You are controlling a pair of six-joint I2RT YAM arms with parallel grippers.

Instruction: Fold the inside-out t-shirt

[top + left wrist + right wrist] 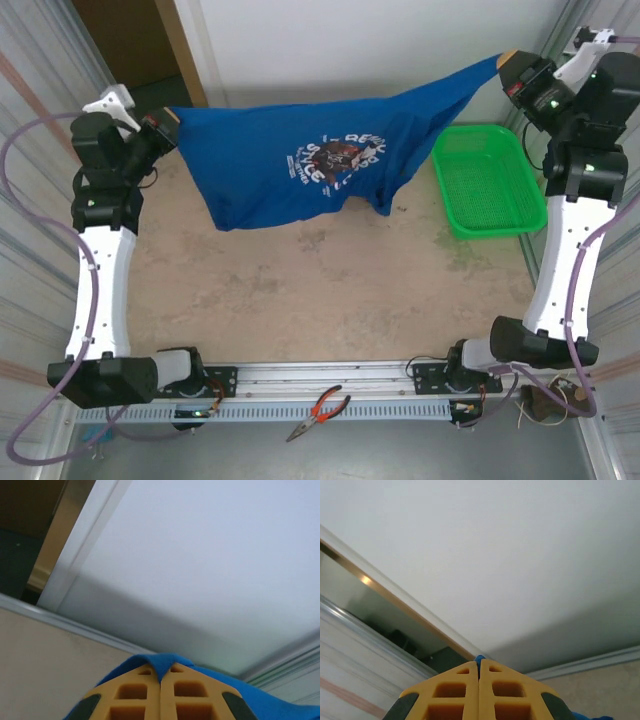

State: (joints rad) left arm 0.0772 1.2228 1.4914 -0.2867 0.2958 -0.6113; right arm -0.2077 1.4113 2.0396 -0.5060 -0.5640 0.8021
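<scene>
Royal-blue cloth hangs before you: the t-shirt (300, 165) is spread in the air between your two arms, over the far part of the table (300, 300), its printed side facing the overhead camera. Your left gripper (160, 674) has its yellow fingers pressed together on one top corner. Your right gripper (479, 661) is clamped on the other, with a sliver of blue at the tips. The green basket (488, 180) sits below the shirt's right end.
</scene>
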